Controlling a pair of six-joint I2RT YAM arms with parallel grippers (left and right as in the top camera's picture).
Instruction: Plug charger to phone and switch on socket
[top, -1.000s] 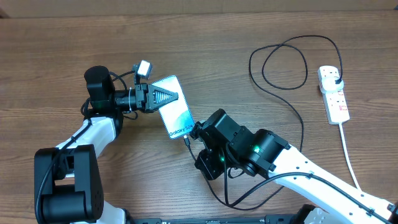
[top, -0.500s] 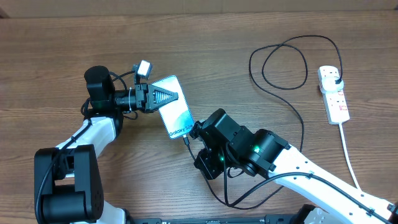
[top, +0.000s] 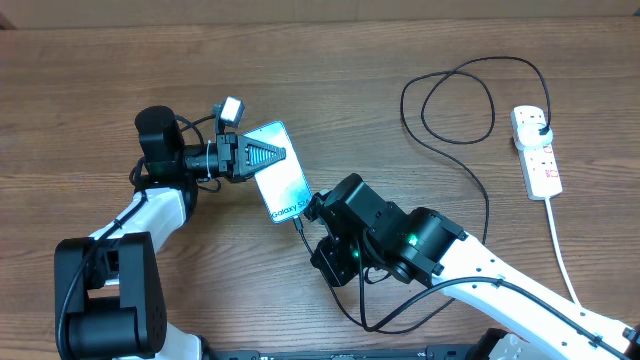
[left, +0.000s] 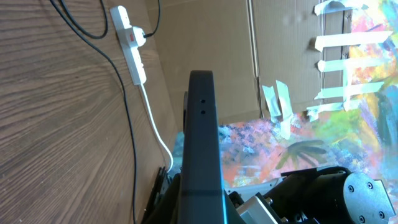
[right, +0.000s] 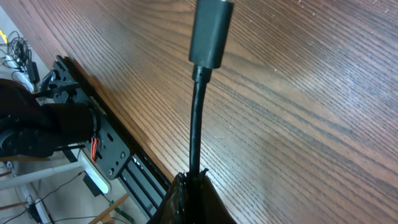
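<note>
Left pincer (top: 262, 155): closed on the top end of the phone (top: 281, 178). I hold it tilted up off the table (top: 400, 40), lit screen facing up and its lower end turned toward my other arm. From the left wrist camera I see only the phone's dark edge running straight out ahead. My reason for this hold, as I judge it: the phone is braced so a push into its port won't slide it away.

Right pincer (top: 318, 212): shut tight on the charger (right: 196, 124), gripping the thin black cable a short way behind the connector (right: 211, 31). The connector sticks out stiff in front of the jaws, so I can aim it. From overhead it sits just beside the phone's lower end. I cannot tell whether it has entered the port, because the joint is too small to make out.

The rest of the cable loops across the table to the right. Its plug (top: 540, 127) sits in the socket (top: 537, 158), which lies well apart from both arms near the right edge. The red switches are too small to read.

Judgement: the plugging step is in hand, and the switch is yet to come. The risk is a skewed connector levering against the port.
</note>
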